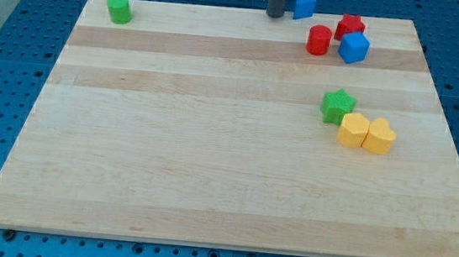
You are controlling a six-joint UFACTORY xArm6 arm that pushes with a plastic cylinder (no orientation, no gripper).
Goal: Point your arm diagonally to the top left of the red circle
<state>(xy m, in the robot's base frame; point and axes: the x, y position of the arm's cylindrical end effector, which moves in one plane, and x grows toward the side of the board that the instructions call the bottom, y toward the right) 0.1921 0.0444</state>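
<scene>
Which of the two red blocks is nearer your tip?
The red cylinder, lower left of the pair; my tip sits up-left of it.

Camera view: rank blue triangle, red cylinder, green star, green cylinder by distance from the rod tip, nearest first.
From my tip, at the view's top:
1. Blue triangle, just right of it.
2. Red cylinder, lower right.
3. Green star, farther down right.
4. Green cylinder, far left.

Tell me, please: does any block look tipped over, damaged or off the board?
Nothing stands out. All blocks sit flat on the wooden board; only the blue triangle lies at its top edge, beside my tip.
</scene>
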